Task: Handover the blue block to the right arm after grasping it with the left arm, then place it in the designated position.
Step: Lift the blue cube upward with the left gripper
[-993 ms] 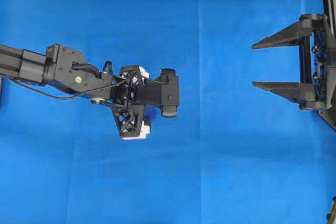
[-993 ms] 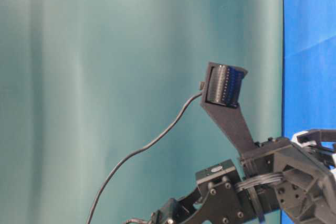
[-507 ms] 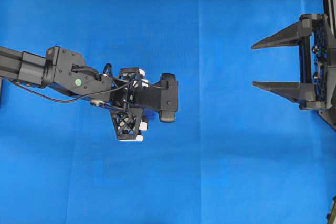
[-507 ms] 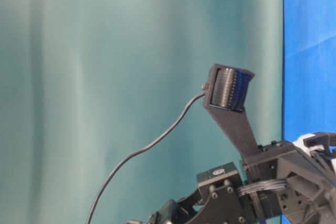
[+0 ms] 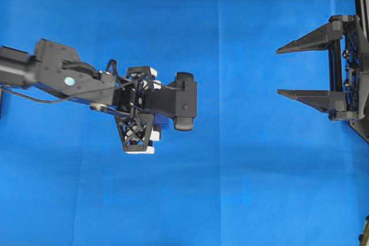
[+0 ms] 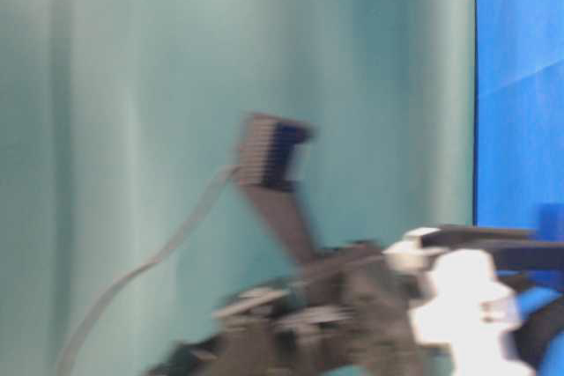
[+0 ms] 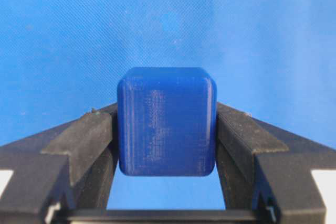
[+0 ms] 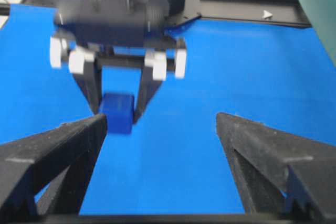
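1. The left arm's gripper (image 7: 167,145), black with white blocks on its rail, sits over the left half of the blue cloth (image 5: 242,188). Its two pointed fingers have narrowed over the last second and now press on both side faces of the small dark-blue cube with rounded edges, the blue block (image 7: 167,121).
2. In the overhead view that arm has drawn slightly toward the cloth's left edge, and its wrist has tipped. The table-level view is smeared with motion, so the arm is on the move. The right wrist view shows the block (image 8: 117,111) pinched between the fingertips; it has cleared the cloth.
3. Judgement: the grasp looks made, so the first step is finished and the carry toward the handover is starting.
4. At the cloth's right edge, the right arm's all-black gripper (image 5: 281,71) has not moved; its jaws stand wide and hold nothing, pointed toward the block, well apart from it.
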Robot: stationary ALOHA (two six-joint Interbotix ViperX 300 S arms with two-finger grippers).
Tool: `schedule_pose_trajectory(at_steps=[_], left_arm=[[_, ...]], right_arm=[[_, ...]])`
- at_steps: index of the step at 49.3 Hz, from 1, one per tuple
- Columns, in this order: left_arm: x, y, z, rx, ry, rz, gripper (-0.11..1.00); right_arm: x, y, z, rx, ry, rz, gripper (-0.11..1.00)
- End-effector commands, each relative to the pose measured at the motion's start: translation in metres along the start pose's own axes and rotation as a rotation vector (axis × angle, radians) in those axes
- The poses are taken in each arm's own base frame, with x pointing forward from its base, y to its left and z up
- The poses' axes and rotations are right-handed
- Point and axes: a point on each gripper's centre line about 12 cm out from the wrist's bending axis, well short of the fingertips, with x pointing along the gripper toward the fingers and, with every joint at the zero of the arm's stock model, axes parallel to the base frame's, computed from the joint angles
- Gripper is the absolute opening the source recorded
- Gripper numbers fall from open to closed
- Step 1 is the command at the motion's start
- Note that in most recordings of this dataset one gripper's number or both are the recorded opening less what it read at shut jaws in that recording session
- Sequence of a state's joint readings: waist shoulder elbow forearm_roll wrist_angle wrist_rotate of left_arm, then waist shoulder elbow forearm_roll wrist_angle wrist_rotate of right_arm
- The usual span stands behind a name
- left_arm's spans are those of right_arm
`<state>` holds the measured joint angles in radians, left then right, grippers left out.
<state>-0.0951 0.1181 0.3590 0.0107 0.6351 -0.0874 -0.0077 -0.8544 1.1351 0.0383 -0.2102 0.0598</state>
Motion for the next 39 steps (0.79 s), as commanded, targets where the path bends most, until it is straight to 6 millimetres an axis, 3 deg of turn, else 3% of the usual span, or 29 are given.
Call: schedule_pose_trajectory(at_steps=[1,30,39], left_arm=[[-0.043,-0.006,0.022,0.014,-0.076,-0.009,0.46],[-0.126,-0.010,0.056,0.018,-0.134,-0.014,0.46],[-0.141,-0.010,0.059,0.016,-0.142,-0.015,0.46]], right_arm=[[0.002,0.000,0.009,0.005,-0.025,-0.002,0.98],[0.002,0.000,0.011,0.005,-0.031,-0.001,0.98],[0.002,0.000,0.010,0.005,-0.029,-0.001,0.98]])
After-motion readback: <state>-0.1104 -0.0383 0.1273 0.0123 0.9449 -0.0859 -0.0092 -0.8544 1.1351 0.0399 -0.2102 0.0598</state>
